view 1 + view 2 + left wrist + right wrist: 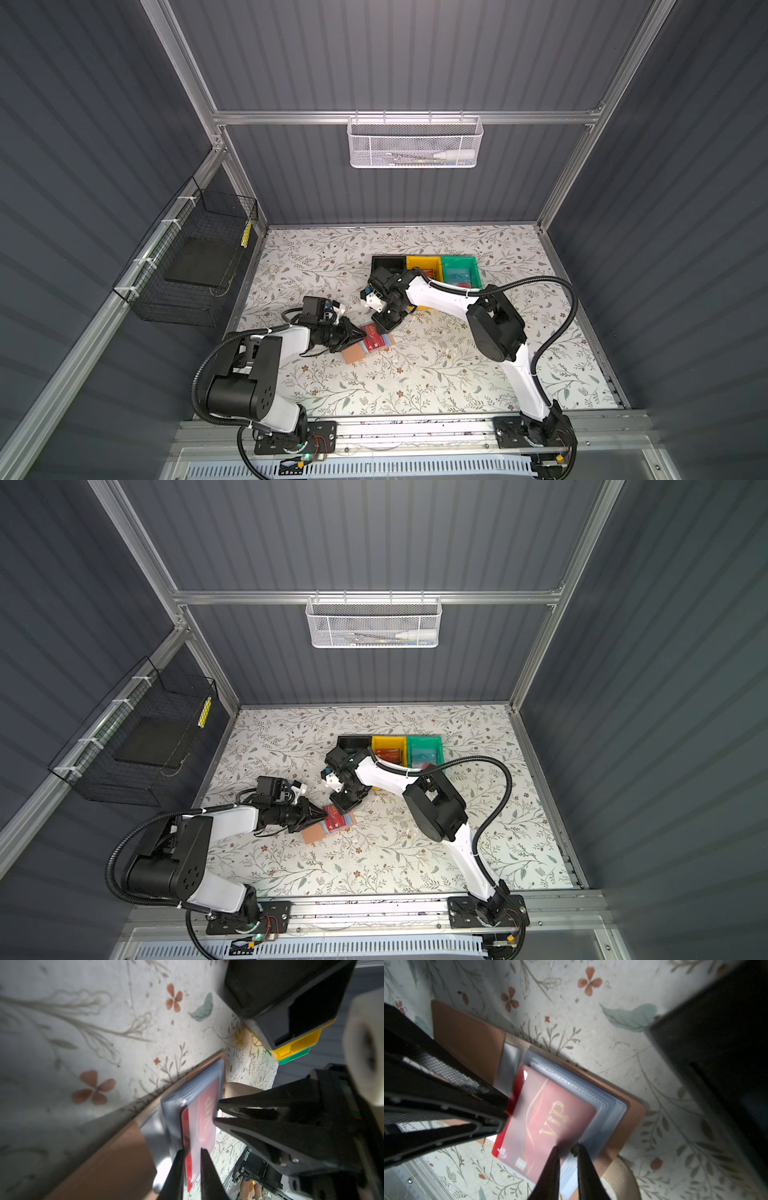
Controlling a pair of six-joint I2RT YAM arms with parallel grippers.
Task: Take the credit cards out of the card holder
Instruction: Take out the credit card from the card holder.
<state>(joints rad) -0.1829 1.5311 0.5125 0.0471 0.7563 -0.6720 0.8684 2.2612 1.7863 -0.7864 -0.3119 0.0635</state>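
Top views, both: you have the card holder (353, 356) lying open on the floral table (415, 374), at about 8 o'clock from the table's middle. At 1 o'clock from it stands a row of three bins, side by side: black bin (388, 262), yellow bin (422, 262), green bin (457, 259). A reddish card (428, 273) lies in the yellow one and a teal card (457, 276) in the green. Your right arm (436, 291) crosses over the near walls of the black and yellow bins and hides them. A white mesh basket (415, 143) hangs at 12 o'clock and a black wire basket (187, 257) at 9 o'clock, both well apart from the work.

The left gripper (359, 333) meets the holder from 9 o'clock, the right gripper (382, 329) from 1 o'clock. From above their bodies cover the contact, so you cannot read the jaws there.

Right wrist view: the red card (546, 1118), printed VIP, lies under the hazy top sleeve (591, 1093) with one bright edge bare. The right gripper's jaws stand narrow, slightly apart at the sleeves' edge. The left gripper's tips flank the bare red edge.

Left wrist view: the left gripper's jaws are narrow, with the card edge between them. Whether they pinch it, you cannot tell. Only here do the three bins show from the side, behind the right gripper.
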